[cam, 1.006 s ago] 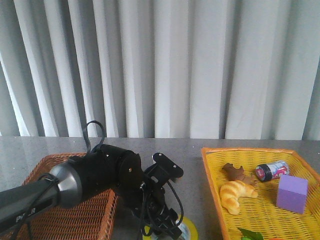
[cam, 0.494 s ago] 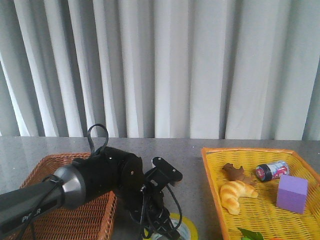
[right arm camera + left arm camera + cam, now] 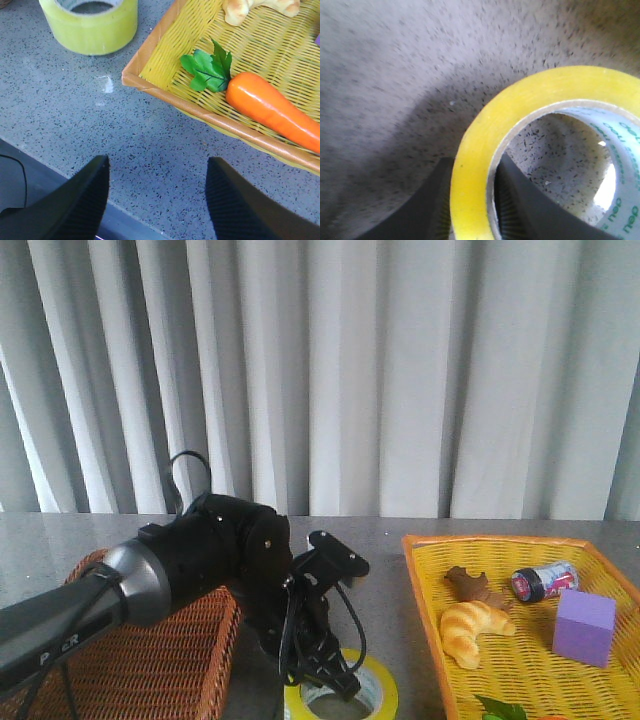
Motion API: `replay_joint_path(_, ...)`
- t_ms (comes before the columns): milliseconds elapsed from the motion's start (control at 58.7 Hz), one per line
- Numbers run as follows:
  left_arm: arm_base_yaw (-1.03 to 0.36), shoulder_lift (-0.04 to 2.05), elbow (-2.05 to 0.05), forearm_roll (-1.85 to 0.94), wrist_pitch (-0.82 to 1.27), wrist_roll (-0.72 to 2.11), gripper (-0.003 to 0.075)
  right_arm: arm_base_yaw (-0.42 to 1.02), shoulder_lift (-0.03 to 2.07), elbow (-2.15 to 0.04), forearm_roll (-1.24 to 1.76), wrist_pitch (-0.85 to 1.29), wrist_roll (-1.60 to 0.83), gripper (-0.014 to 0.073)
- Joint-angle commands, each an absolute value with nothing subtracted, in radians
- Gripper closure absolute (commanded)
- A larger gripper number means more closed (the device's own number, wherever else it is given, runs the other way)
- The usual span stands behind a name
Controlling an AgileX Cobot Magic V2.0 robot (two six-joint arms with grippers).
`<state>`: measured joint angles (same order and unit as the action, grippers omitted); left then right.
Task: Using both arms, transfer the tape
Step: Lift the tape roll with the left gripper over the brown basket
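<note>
Grey speckled counter (image 3: 380, 540) under white curtains: the tape (image 3: 345, 695) is just above its near edge, partly cut off, between two baskets. The left gripper (image 3: 472, 200) pinches the roll's wall, one finger inside. The right gripper (image 3: 155, 200) hangs spread, holding nothing

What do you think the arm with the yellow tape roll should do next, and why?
Probably lift the tape a little more. The left gripper has one finger outside the roll's wall and one inside, apparently closed on it, and the roll seems to be just off the grey table between the baskets. The right gripper hangs open near the yellow basket, free to receive it.
</note>
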<state>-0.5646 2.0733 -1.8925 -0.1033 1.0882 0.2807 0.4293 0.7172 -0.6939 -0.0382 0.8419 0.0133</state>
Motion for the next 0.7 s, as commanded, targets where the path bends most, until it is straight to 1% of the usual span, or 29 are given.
replay_joint_path(0,-0.569,1.968,-1.979,-0.088,1.089,0.272,0.0594,0.423,0.714,-0.721,-0.042,0.788,0.013,0.0180)
replay_joint_path(188,-0.564,1.885,-2.006,-0.018,1.095,0.231,0.0594,0.423,0.714,-0.721,-0.042,0.788,0.013,0.0180)
replay_joint_path(341,-0.517,1.802,-2.006,0.050,1.143,0.191,0.0594,0.423,0.714,-0.721,-0.042,0.788,0.013,0.0180)
replay_joint_path(528,-0.392,1.730,-2.006,0.077,1.203,0.168,0.0594,0.423,0.714,-0.721,-0.042,0.788,0.013,0.0180)
replay_joint_path(682,-0.266,1.729,-2.005,0.074,1.221,0.168,0.0594,0.423,0.714,-0.721,-0.042,0.788,0.013,0.0180)
